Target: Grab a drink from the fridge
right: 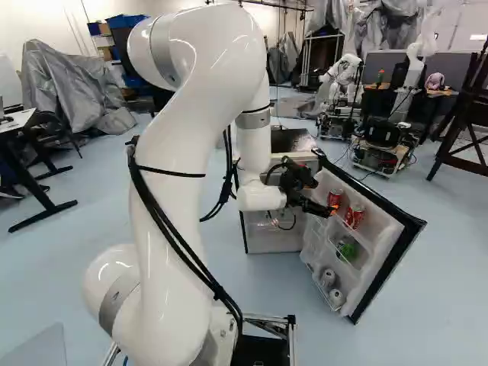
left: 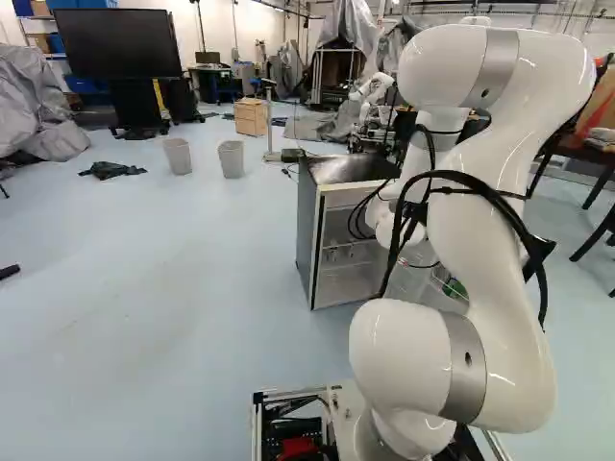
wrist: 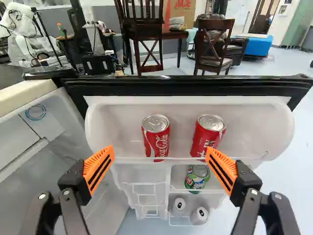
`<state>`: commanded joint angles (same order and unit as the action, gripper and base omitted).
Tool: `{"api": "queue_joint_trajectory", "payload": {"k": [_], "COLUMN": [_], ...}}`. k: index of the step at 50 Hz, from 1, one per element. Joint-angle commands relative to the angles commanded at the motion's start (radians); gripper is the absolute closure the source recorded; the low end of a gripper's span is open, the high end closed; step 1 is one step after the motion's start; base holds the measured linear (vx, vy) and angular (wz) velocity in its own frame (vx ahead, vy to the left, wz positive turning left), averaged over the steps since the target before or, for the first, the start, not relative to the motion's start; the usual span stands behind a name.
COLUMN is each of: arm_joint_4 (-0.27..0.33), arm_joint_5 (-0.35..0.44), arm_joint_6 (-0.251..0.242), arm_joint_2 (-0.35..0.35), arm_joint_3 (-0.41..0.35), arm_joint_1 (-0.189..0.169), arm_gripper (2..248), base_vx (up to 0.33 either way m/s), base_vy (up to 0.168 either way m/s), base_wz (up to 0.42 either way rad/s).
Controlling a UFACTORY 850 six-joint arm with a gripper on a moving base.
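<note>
In the right base view my gripper (right: 320, 207) reaches over the swung-out fridge door (right: 370, 229), close to two red cans on its top shelf. The wrist view shows the gripper (wrist: 160, 169) open, nothing held, its orange pads wide apart. Ahead of it, one red can (wrist: 156, 137) stands between the lines of the two fingers; the other red can (wrist: 207, 135) is near the tip of one finger. A green can (wrist: 197, 178) sits on a lower shelf, above two pale cans (wrist: 190, 211) at the bottom. The fridge body (left: 332, 240) shows in the left base view.
The door's black edge (wrist: 186, 86) lies beyond the cans. The fridge interior (wrist: 58, 161) is beside the gripper. Another robot (right: 347, 84) stands behind the fridge. Chairs (wrist: 215, 46) are beyond the door. Two grey bins (left: 231, 158) stand on the floor in the left base view.
</note>
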<state>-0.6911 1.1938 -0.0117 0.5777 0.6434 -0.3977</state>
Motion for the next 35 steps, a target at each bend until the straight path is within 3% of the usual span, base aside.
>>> {"api": "queue_joint_trajectory", "payload": {"k": [35], "arm_joint_4": [0.000], "arm_joint_5": [0.000], "arm_joint_6": [0.000], "arm_joint_2": [0.040], "arm_joint_3": [0.062], "arm_joint_1": [-0.025], "arm_gripper": [3], "base_vx": [0.000], "base_vy": [0.000], "base_wz": [0.000]}}
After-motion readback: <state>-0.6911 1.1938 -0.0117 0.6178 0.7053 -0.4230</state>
